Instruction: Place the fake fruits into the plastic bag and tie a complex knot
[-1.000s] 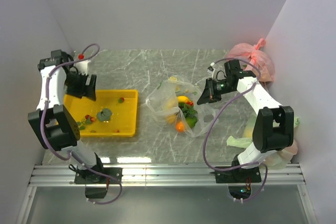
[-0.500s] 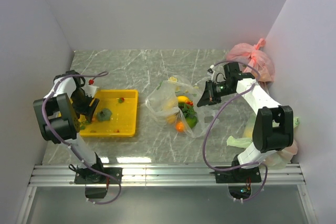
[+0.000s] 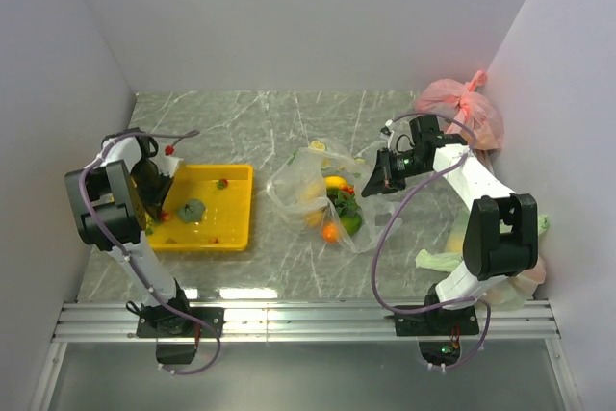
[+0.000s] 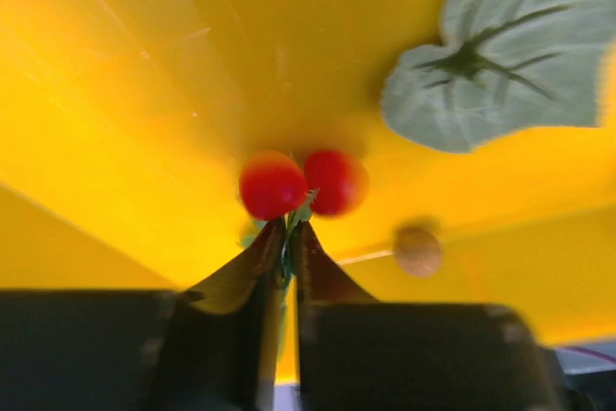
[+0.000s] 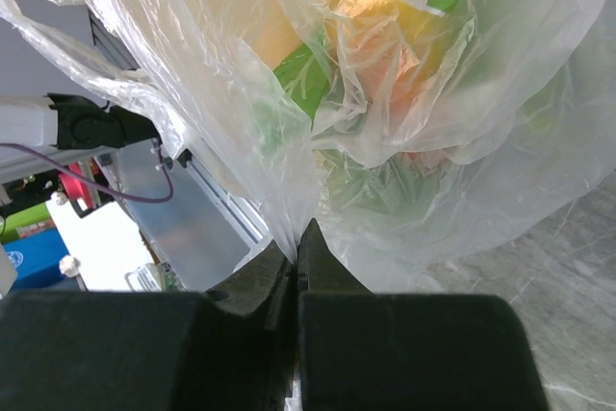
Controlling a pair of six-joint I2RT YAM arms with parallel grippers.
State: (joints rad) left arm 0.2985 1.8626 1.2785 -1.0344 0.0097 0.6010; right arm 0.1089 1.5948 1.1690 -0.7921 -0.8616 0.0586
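Two small red berries [image 4: 274, 185] on a green stem lie at the left end of the yellow tray [image 3: 231, 217]. My left gripper [image 4: 287, 230] is down in the tray [image 4: 115, 122], shut on that stem; from above it [image 3: 156, 207] is mostly hidden under the arm. The transparent plastic bag [image 3: 306, 180] lies open mid-table holding a yellow fruit, an orange [image 3: 330, 232] and leafy greens [image 3: 348, 217]. At the bag's right edge, my right gripper [image 3: 372, 183] is shut on a gathered fold of the bag's film [image 5: 289, 209].
A green leaf [image 3: 192, 209] and a few more red berries [image 3: 222, 182] lie in the tray. A pink knotted bag [image 3: 464, 108] sits at the back right, pale green bags [image 3: 438, 259] at the right front. Walls close in on three sides; a metal rail [image 3: 308, 320] runs along the front.
My left arm came down from the tray's back left corner into the tray, and its jaws closed on the berries' stem. The right arm and the bag stayed put.
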